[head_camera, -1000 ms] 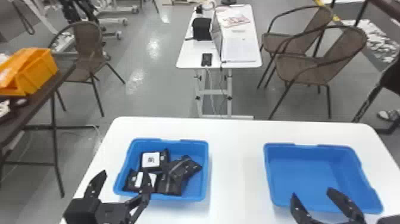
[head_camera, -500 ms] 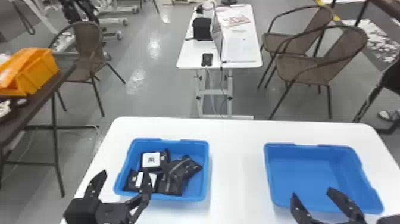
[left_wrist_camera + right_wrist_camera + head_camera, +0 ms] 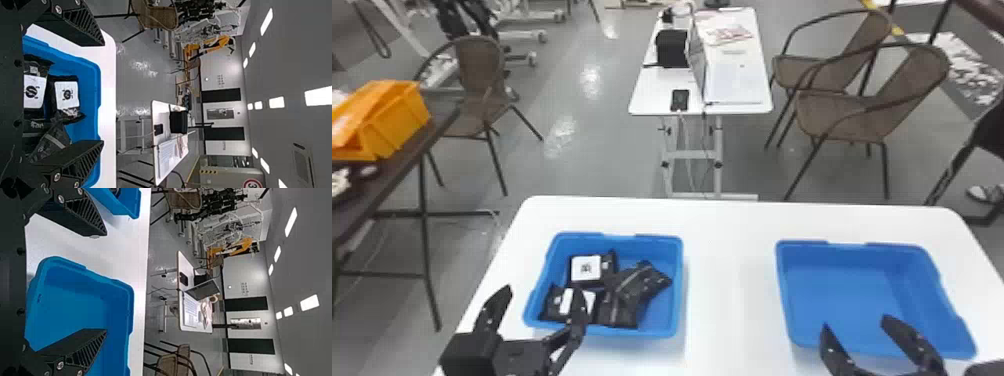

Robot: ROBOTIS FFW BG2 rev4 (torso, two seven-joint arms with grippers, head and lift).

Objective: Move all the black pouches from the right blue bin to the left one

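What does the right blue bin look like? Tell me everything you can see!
The right blue bin is a shallow, open-topped box that looks like smooth plastic. It has rounded corners, low walls, a flat floor and a rim with slightly raised parts along the far side. It is empty and sits upright on the white table. The robot's black right gripper is open at its near side; I can't tell if they touch.

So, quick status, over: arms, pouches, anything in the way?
Left gripper open at left bin; right gripper open at right bin. Black pouches in left bin, none seen in right. No obstruction seen.
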